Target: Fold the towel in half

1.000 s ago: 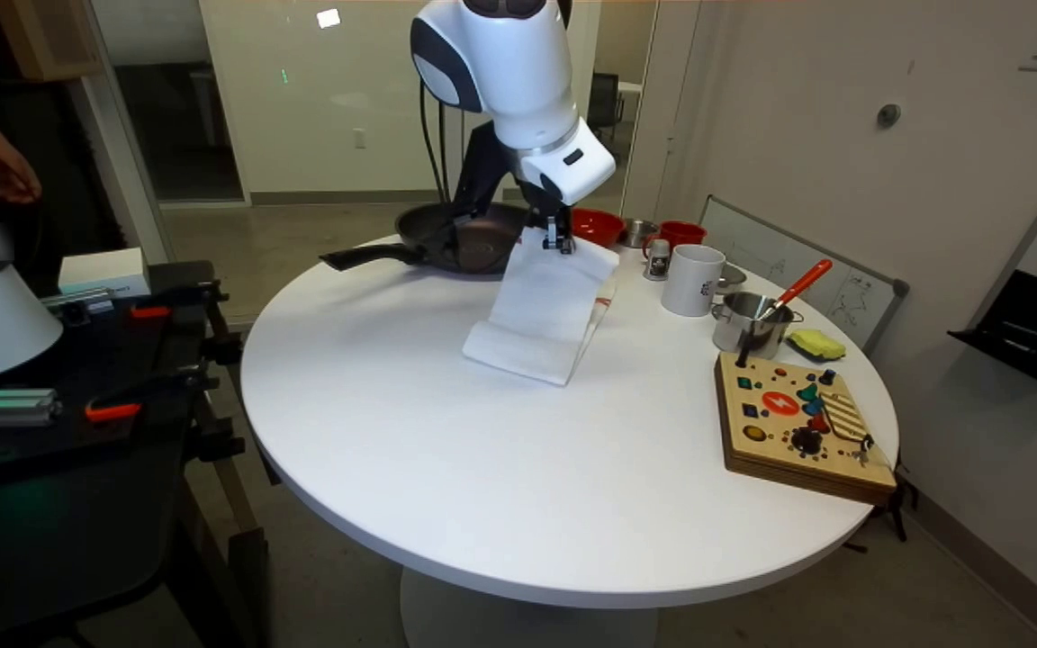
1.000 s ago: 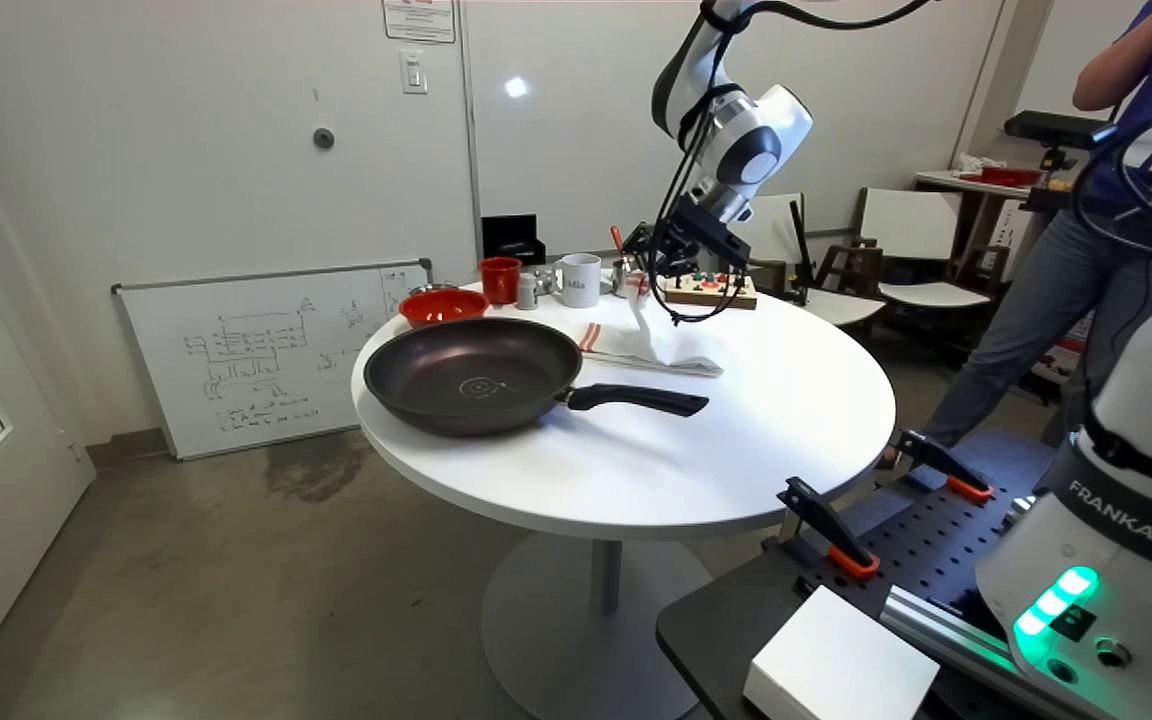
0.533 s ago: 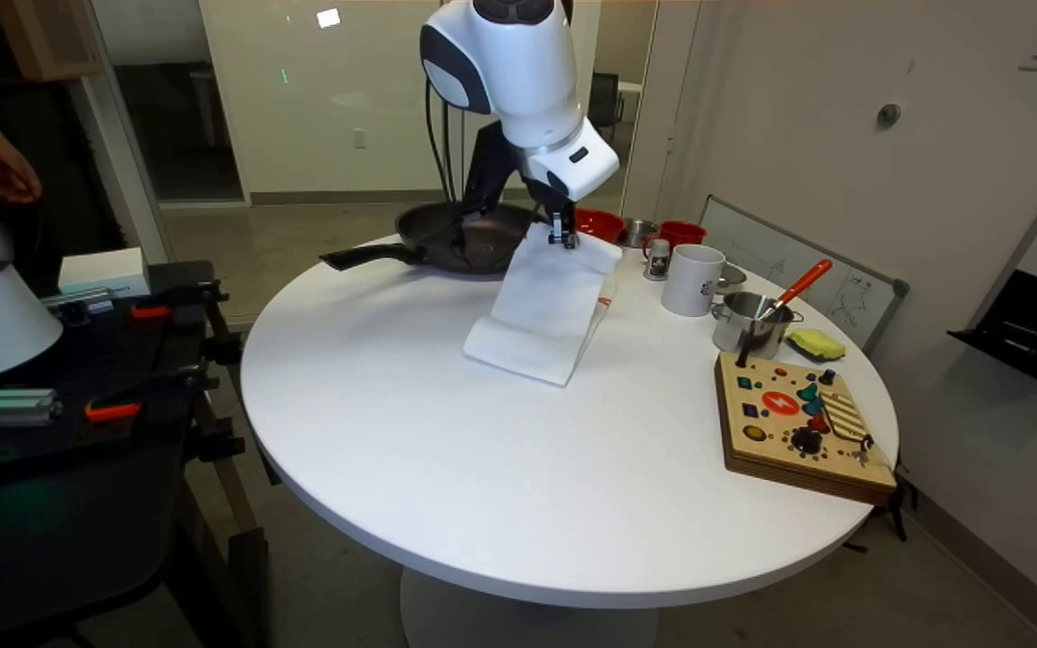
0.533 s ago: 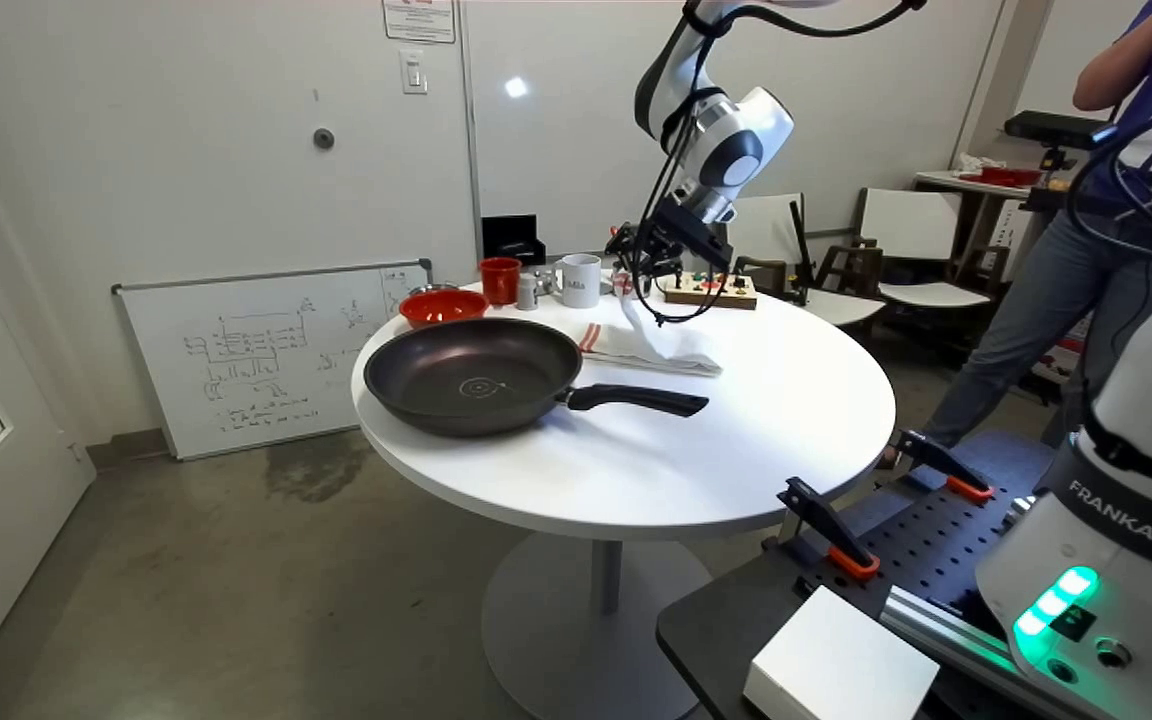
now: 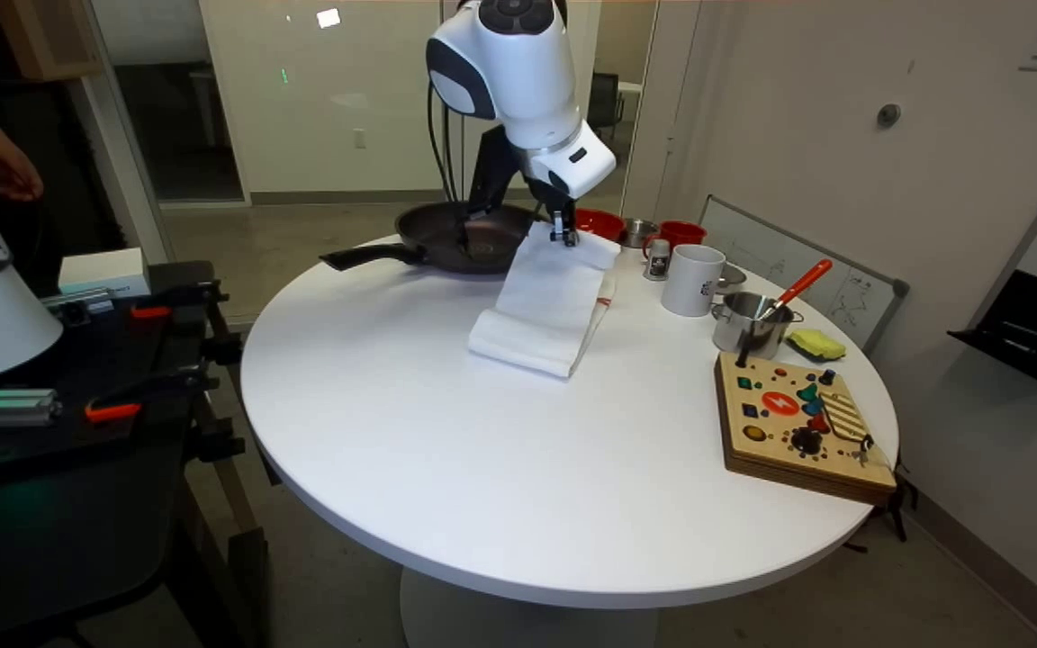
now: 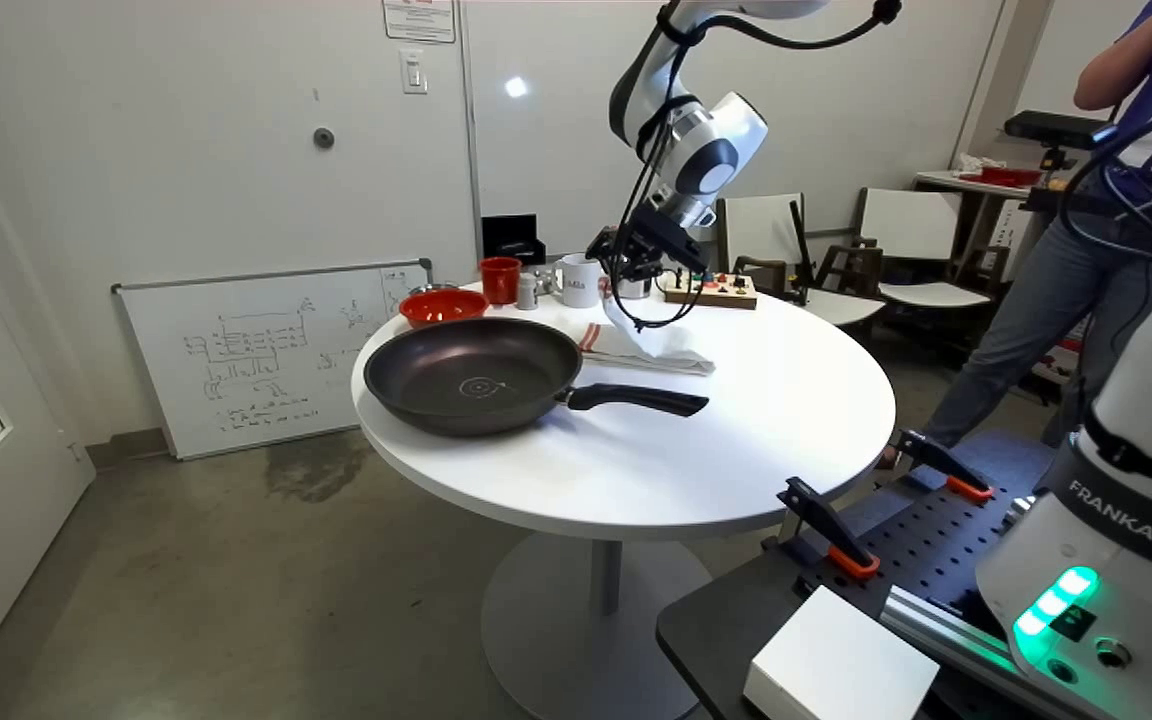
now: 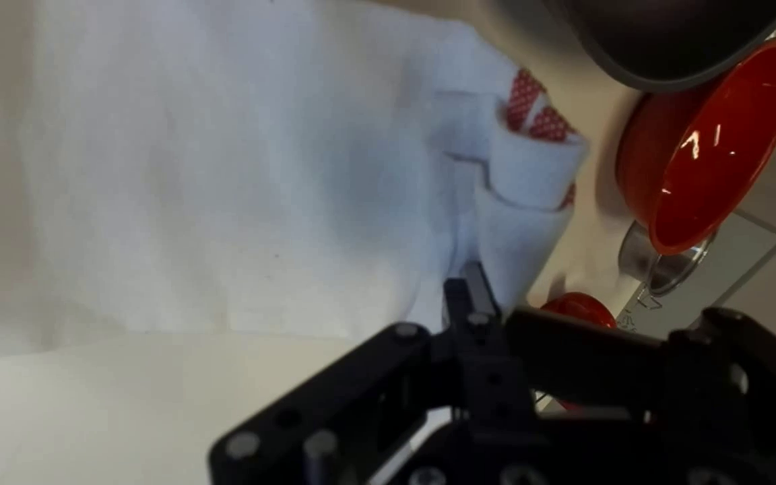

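Observation:
The white towel (image 5: 536,297) lies on the round table, with its far end raised to my gripper (image 5: 563,238) in an exterior view. Its near end is folded in layers on the tabletop. It also shows in an exterior view (image 6: 671,350), with red stripes (image 6: 590,337) on the layer lying on the table. In the wrist view, the towel (image 7: 226,175) fills much of the picture, and its striped end is creased and curled. My gripper (image 7: 467,275) has its fingers together there, with cloth gathered at the tips. The exact pinch is partly hidden by the fingers.
A black frying pan (image 6: 476,385) and a red bowl (image 5: 599,225) stand close to the towel and gripper. A white mug (image 5: 692,281), a steel pot (image 5: 739,333) and a wooden board with knobs (image 5: 798,432) stand along one side of the table (image 5: 482,486).
My gripper has moved toward the mug side in an exterior view, carrying the raised towel end. The folded near end has slid slightly in the same direction. The gripper stays closed on the cloth.

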Robot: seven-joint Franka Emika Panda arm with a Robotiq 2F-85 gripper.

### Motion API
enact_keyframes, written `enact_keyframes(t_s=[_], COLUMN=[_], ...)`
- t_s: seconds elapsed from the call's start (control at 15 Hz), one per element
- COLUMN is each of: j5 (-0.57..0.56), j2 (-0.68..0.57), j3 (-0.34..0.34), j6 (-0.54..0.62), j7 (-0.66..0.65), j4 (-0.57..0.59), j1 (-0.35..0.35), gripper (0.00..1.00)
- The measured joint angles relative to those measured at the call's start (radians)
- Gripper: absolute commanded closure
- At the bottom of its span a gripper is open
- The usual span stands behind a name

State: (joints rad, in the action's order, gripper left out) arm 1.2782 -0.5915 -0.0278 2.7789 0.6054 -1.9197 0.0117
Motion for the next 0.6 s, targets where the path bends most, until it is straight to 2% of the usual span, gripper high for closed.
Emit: enact_keyframes(t_s=[0.2, 0.4, 0.47, 0.6], j5=[-0.002, -0.011, -0.018, -0.039], j2=[-0.036, -0.078, -0.093, -0.123], j3=[0.0, 0.0, -0.002, -0.004], j6=[0.04, 0.08, 0.089, 0.095], j7=[-0.005, -0.038, -0.054, -0.097], j4=[0.028, 0.071, 0.089, 0.126], j1=[-0.02, -0.043, -0.052, -0.071], gripper=[0.97, 0.99, 0.73, 0.71])
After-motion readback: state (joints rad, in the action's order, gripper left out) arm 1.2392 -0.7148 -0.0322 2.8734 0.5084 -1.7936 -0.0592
